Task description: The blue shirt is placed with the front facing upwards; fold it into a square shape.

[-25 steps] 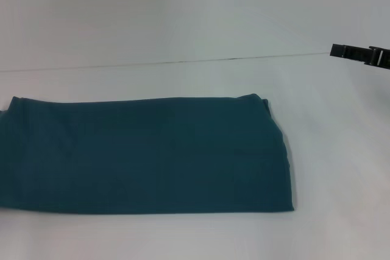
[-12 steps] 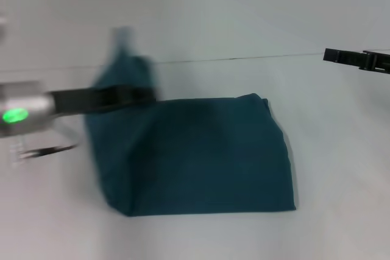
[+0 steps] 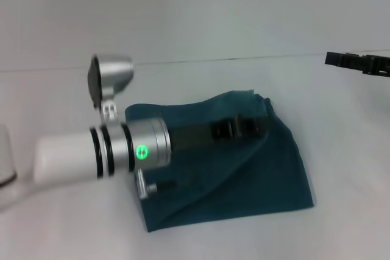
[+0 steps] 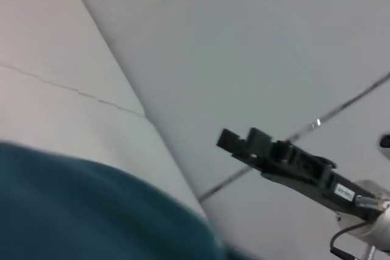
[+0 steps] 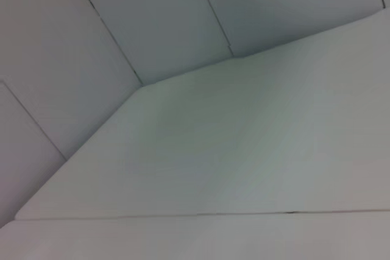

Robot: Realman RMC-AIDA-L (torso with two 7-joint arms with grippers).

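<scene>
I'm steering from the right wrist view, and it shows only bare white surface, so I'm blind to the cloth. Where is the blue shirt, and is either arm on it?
Observer: The blue shirt lies on the white table in front of the robot, with its left part doubled over onto the right part.
Operator: Which arm is over it?
Observer: The left gripper reaches across the top layer, near the shirt's far right corner.
Operator: And mine?
Observer: The right gripper hangs off to the right, clear of the shirt.
</scene>
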